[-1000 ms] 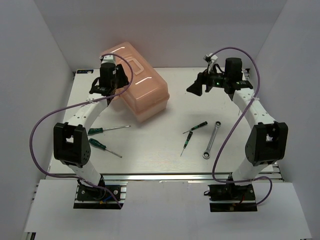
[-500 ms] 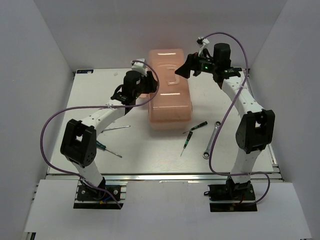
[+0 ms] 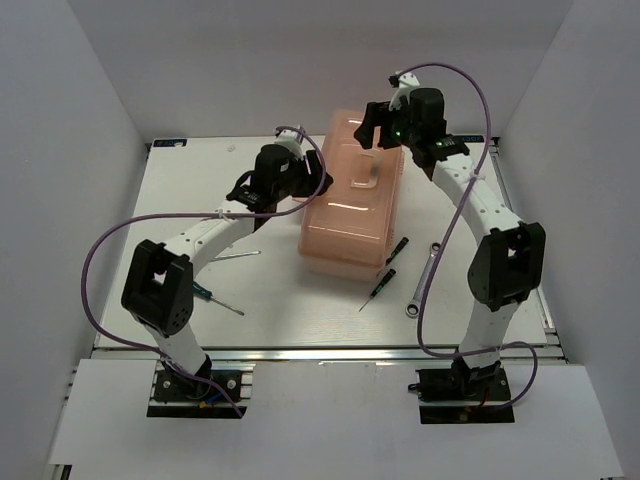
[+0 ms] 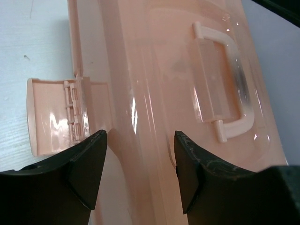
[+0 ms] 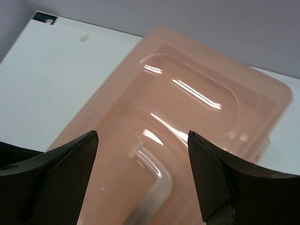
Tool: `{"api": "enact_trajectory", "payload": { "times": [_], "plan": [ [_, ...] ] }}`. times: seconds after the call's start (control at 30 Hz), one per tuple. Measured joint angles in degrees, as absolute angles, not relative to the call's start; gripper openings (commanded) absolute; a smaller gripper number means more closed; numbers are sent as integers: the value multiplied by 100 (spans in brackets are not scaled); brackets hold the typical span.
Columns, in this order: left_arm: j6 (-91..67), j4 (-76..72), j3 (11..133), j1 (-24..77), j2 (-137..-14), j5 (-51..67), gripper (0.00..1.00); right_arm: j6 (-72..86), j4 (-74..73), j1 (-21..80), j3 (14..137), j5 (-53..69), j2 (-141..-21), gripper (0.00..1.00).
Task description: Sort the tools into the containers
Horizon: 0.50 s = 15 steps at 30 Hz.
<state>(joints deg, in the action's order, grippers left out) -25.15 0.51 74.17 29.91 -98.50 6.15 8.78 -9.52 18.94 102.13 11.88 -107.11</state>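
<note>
Screwdrivers (image 3: pixel 380 287) 4, wrench (image 3: pixel 424 280) 1, toolbox (image 3: pixel 345 215) 1

The lidded toolbox (image 3: pixel 345 215) fills the middle of the table (image 3: pixel 290 325); its lid is shut.

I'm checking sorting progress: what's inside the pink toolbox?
The toolbox is closed; its cloudy pink plastic hides the inside, so any contents cannot be seen. Only its handle shows on top.

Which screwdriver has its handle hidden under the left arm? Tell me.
The screwdriver left of the toolbox: only its shaft shows; the others show their handles.
</note>
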Motion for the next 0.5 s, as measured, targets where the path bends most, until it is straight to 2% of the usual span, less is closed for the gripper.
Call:
{"api": "enact_trajectory", "payload": {
  "times": [0.37,0.5],
  "plan": [
    [-3190,1033,7575,2974,-9456,89,73,1203,-1243,1157,9168,661,-9172,69],
    [-3105,1293,7387,2967,-9120,327,67,1450,-1232,803,8696,978,-8952,62]
  ]
}}
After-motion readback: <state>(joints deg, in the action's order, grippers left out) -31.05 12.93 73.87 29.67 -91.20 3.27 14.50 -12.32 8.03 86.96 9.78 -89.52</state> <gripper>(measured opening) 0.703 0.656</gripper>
